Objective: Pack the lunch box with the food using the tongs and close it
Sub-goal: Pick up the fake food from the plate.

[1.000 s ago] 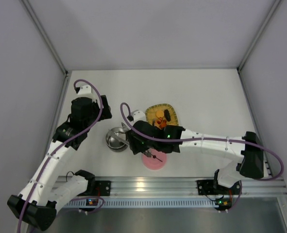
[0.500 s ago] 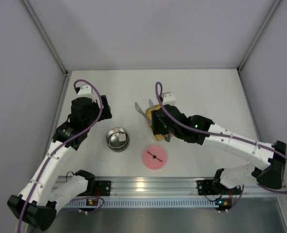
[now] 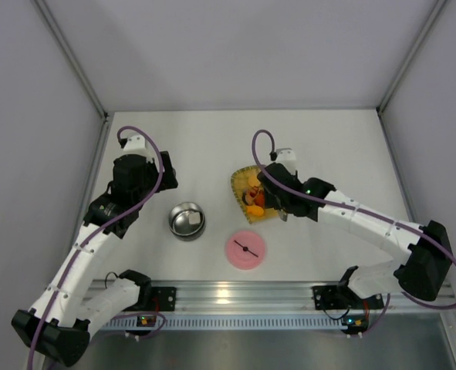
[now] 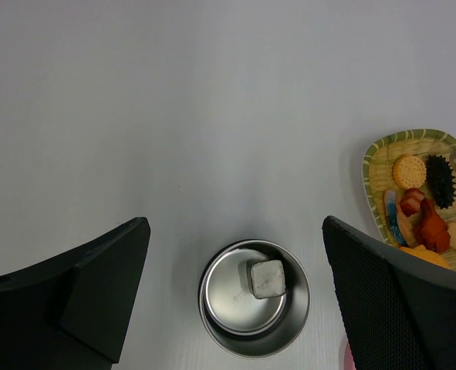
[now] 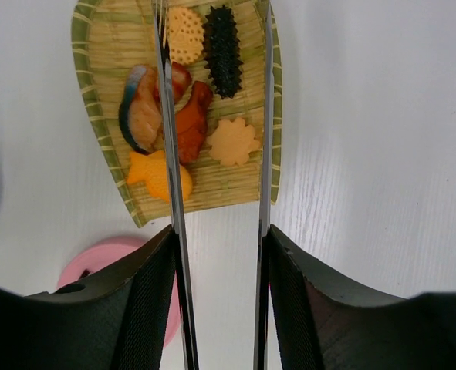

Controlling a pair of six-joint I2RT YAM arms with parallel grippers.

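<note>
The lunch box (image 3: 187, 220) is a round steel bowl left of centre. In the left wrist view the lunch box (image 4: 235, 324) holds one white cube of food (image 4: 267, 277). My left gripper (image 4: 234, 254) hangs open above it, touching nothing. My right gripper (image 5: 220, 301) is shut on the tongs (image 5: 170, 154), whose two slim arms stand apart over the yellow tray (image 5: 85, 77). More food (image 5: 157, 174) lies on that tray: orange, red-brown and dark pieces. Nothing sits between the tong tips. From above, the right gripper (image 3: 276, 210) is at the tray's near right side.
The pink lid (image 3: 245, 249) with its black bar handle lies flat on the table, between the bowl and the tray and nearer the arm bases. Grey walls close in the table on the left, right and back.
My right arm has swung the tongs from over the bowl rightward to the yellow tray. A white cube now shows in the bowl. The left arm has stayed put.
</note>
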